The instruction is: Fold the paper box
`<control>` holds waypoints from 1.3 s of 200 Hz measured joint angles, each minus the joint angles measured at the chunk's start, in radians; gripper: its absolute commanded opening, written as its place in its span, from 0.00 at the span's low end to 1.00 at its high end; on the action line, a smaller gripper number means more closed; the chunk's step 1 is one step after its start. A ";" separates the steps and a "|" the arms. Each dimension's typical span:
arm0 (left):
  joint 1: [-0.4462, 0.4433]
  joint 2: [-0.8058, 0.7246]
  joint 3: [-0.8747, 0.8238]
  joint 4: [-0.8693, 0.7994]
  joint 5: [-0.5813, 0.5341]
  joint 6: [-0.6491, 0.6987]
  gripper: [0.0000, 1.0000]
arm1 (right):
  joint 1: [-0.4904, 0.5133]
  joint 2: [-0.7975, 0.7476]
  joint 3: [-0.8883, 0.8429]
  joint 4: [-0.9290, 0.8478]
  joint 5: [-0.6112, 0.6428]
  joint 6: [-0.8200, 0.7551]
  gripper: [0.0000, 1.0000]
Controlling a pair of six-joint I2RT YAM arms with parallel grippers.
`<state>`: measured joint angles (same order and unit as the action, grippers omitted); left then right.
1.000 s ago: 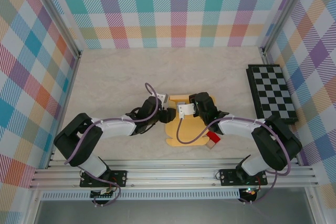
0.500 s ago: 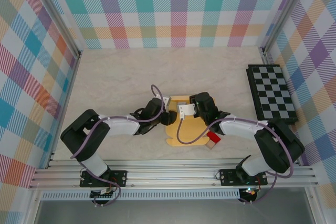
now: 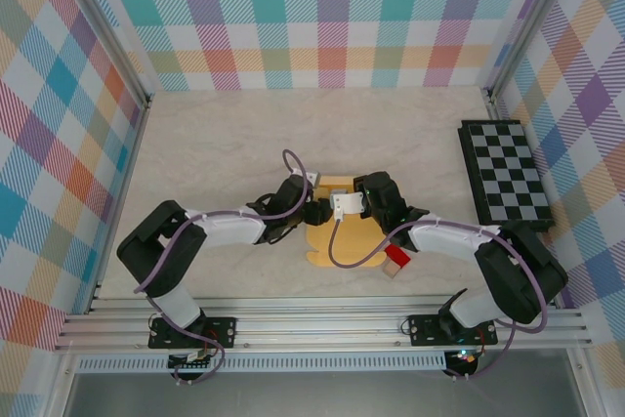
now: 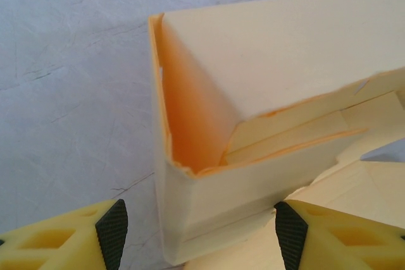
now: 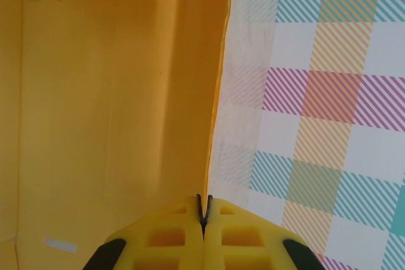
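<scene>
**Top external.** The paper box (image 3: 339, 241) lies just 6 o'clock of table centre and is half-formed, with flat flaps spread toward the arm bases. The left gripper (image 3: 314, 214) comes in from 9 o'clock and the right gripper (image 3: 342, 204) from 3 o'clock. They meet at the box's far end. A red block (image 3: 395, 259) sits at the box's 4 o'clock corner. A checkered board (image 3: 508, 175) lies well apart at 3 o'clock.

**Left wrist.** The left gripper (image 4: 199, 229) is spread wide, astride a raised corner of the paper box (image 4: 266, 67). The fingers (image 4: 112, 226) are not pressing on the card.

**Right wrist.** The right gripper (image 5: 204, 210) is pinched closed on the thin edge of an upright wall of the paper box (image 5: 114, 105).

**Step, as judged.** This is mid-fold: the right claw holds one wall up while the left lines up on the corner. The next move likely calls for the left claw to close on or push that corner panel without buckling it.

**Against the frame a second back.** The left arm is stretched further toward 3 o'clock, so its claw is closer onto the box. The right arm, box and red block are unchanged.
</scene>
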<state>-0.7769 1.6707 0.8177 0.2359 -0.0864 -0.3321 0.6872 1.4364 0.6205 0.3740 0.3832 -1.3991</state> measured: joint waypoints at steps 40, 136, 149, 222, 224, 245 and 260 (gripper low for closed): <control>0.000 -0.079 -0.062 0.002 0.006 0.014 0.66 | 0.003 0.010 0.000 0.008 0.014 0.004 0.00; 0.000 -0.211 -0.135 -0.025 0.025 0.195 0.68 | 0.015 -0.024 0.000 -0.026 0.053 0.061 0.00; 0.000 -0.290 -0.156 -0.026 0.034 0.206 0.68 | 0.015 -0.024 0.000 -0.026 0.055 0.061 0.00; 0.063 -0.439 -0.300 -0.017 -0.035 0.218 0.67 | 0.015 -0.027 -0.009 0.017 0.099 0.059 0.00; 0.071 -0.433 -0.300 -0.016 -0.035 0.219 0.66 | 0.015 -0.028 -0.010 0.018 0.099 0.059 0.00; 0.133 -0.369 -0.295 0.009 -0.018 0.241 0.67 | 0.015 -0.036 -0.019 0.024 0.095 0.059 0.00; 0.146 -0.327 -0.293 0.040 0.002 0.267 0.67 | 0.015 -0.041 -0.023 0.030 0.093 0.057 0.00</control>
<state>-0.6312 1.3437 0.5243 0.2756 -0.0849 -0.0650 0.7025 1.3956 0.5980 0.4042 0.4767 -1.3422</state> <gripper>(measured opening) 0.668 0.047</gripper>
